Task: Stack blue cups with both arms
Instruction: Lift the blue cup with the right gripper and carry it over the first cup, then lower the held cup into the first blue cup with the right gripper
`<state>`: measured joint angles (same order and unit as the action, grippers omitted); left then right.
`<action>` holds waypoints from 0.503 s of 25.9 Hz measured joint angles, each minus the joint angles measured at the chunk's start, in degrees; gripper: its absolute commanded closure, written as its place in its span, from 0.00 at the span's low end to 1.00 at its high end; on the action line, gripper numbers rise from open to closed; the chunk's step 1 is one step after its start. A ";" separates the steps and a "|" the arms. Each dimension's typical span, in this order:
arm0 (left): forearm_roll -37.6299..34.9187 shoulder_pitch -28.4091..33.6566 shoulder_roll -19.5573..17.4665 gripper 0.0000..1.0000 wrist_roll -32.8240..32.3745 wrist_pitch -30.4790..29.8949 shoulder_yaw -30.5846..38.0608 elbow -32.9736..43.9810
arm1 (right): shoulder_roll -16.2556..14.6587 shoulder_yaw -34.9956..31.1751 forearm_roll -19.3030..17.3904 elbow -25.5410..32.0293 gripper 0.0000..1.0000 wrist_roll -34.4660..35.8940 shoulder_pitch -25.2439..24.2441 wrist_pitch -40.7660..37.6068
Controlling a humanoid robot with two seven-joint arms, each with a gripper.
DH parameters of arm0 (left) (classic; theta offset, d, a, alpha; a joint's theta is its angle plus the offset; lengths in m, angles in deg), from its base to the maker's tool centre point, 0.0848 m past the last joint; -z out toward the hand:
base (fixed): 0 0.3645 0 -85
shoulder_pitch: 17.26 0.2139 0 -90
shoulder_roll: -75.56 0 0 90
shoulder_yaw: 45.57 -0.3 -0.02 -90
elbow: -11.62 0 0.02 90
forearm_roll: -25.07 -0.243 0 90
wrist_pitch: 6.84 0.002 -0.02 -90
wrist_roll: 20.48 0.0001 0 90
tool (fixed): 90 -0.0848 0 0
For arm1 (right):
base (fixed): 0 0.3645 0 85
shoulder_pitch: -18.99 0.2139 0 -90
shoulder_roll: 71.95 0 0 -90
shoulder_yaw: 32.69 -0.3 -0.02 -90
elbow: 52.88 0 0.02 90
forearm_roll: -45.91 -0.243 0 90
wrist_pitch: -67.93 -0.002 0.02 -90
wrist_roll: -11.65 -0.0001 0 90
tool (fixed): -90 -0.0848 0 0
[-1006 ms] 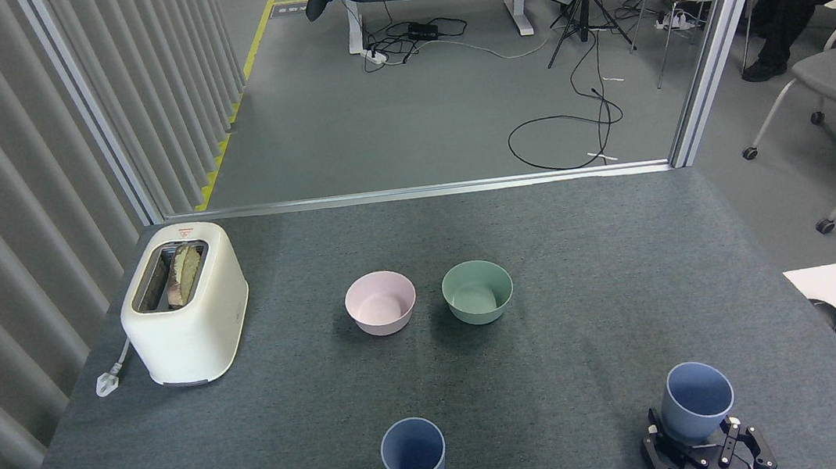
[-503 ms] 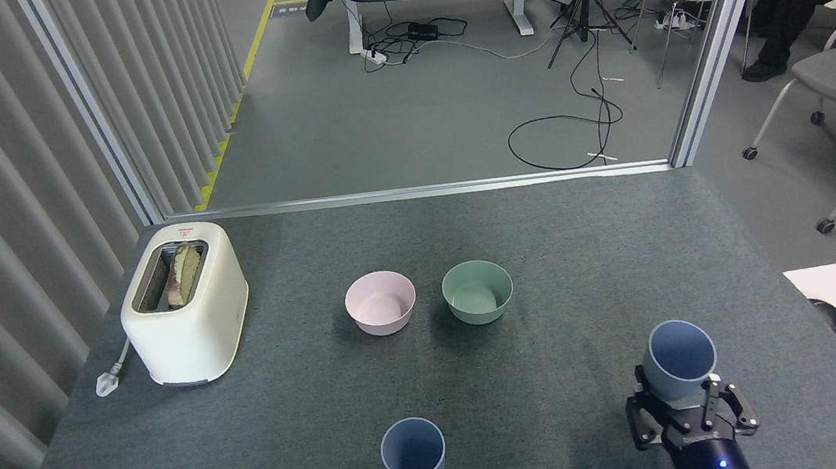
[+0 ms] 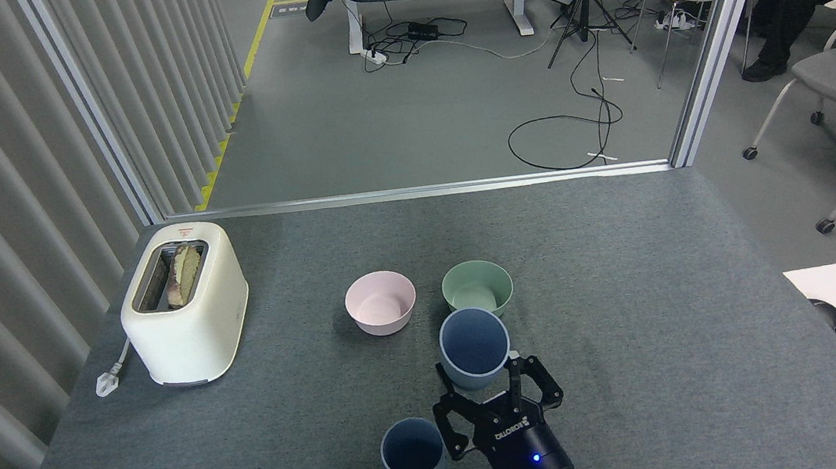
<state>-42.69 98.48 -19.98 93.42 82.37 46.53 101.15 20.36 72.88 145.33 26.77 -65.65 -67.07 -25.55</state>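
Near the front middle of the grey table (image 3: 625, 258), my right gripper (image 3: 483, 388) is closed on one blue cup (image 3: 475, 347), its two black fingers pressed against the cup's lower sides. I hold that cup upright with its open mouth up, raised off the table top. In the picture it overlaps the near edge of the green bowl (image 3: 476, 284), though it hangs above and in front of that bowl, not in it. A small blue light glows on my wrist below the white lettering.

The second blue cup (image 3: 413, 459) stands upright on the table at the front edge, just to the left of my gripper and lower in the view than the held cup. The two cups are close together but apart; one is not inside the other.

The pink bowl (image 3: 381, 302) sits beside the green bowl, on its left, both farther back. A cream toaster (image 3: 184, 304) with bread in its slot stands well off to the left. My left arm does not show.
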 measured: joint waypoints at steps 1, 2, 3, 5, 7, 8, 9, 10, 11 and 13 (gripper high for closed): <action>0.00 0.00 0.01 0.00 0.00 0.00 -0.01 -0.05 | 0.41 0.76 0.28 0.36 0.31 -0.15 -0.65 0.00; 0.00 0.00 0.01 0.00 0.00 0.00 0.00 -0.07 | 0.70 1.40 0.50 0.71 0.31 -0.17 -1.14 0.01; 0.00 0.00 0.03 0.00 0.00 0.00 0.00 -0.09 | 0.93 2.14 0.67 1.09 0.31 -0.17 -1.77 0.01; 0.00 -0.01 0.07 0.00 0.00 0.00 -0.04 -0.16 | 1.17 3.58 0.97 1.57 0.30 -0.21 -2.73 0.01; 0.00 -0.03 0.09 0.00 0.00 0.00 -0.07 -0.19 | 1.31 4.94 1.20 1.85 0.30 -0.21 -3.63 -0.03; 0.00 -0.05 0.09 0.00 -0.02 0.00 -0.06 -0.20 | 1.35 5.41 1.29 1.92 0.30 -0.23 -3.90 -0.07; 0.00 -0.06 0.09 0.00 -0.02 0.00 -0.06 -0.20 | 1.42 5.85 1.36 1.97 0.30 -0.23 -4.11 -0.12; 0.00 -0.06 0.09 0.00 -0.04 0.00 -0.08 -0.21 | 1.44 6.25 1.43 1.94 0.29 -0.24 -4.27 -0.22; 0.00 -0.06 0.09 0.00 -0.07 0.00 -0.08 -0.22 | 1.48 6.74 1.47 1.91 0.29 -0.24 -4.38 -0.25; 0.00 -0.07 0.09 0.00 -0.08 0.00 -0.08 -0.22 | 1.52 7.43 1.53 1.75 0.29 -0.25 -4.48 -0.32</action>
<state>-42.69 98.41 -19.89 93.34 82.36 46.45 100.92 21.88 80.32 146.86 28.52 -65.89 -71.54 -25.87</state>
